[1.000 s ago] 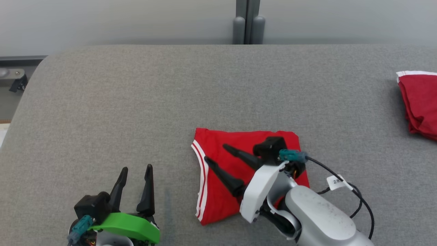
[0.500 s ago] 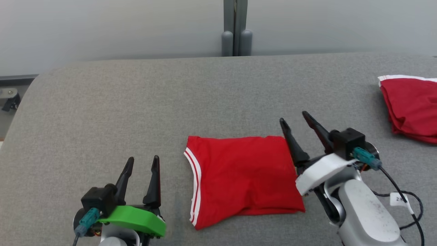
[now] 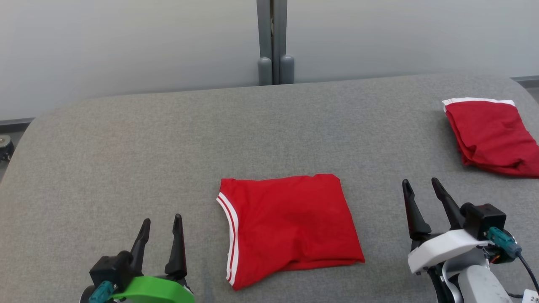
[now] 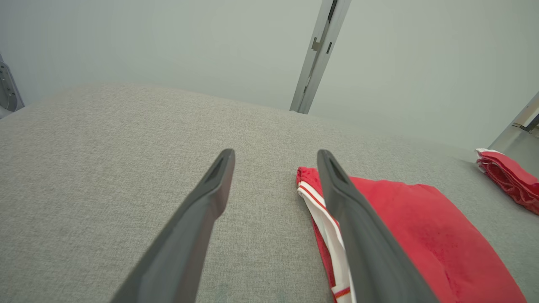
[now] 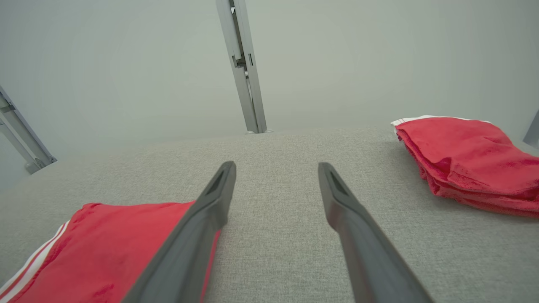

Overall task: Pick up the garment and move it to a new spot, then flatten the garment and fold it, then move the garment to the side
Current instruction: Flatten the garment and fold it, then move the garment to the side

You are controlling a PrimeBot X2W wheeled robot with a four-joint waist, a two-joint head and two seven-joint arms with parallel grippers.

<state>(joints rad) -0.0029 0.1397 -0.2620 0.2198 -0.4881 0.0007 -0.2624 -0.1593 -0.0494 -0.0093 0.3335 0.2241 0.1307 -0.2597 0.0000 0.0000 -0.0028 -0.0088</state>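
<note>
A folded red garment (image 3: 290, 225) with a white-striped edge on its left lies flat on the grey padded table (image 3: 168, 147), near the front middle. It also appears in the left wrist view as the garment (image 4: 421, 240) and in the right wrist view as the garment (image 5: 105, 248). My left gripper (image 3: 162, 221) stands open at the lower left, well left of the garment, with nothing between its fingers. My right gripper (image 3: 421, 185) stands open at the lower right, apart from the garment's right edge, also holding nothing.
A second folded red garment (image 3: 490, 136) with a white edge lies at the table's far right, also seen as that pile (image 5: 467, 160). A grey post (image 3: 273, 42) rises behind the table against a pale wall. The table's rounded corner is at the left.
My right gripper lifted off the garment and drew back to the lower right. The head camera has tilted and shifted, so the whole scene sits lower and further left.
</note>
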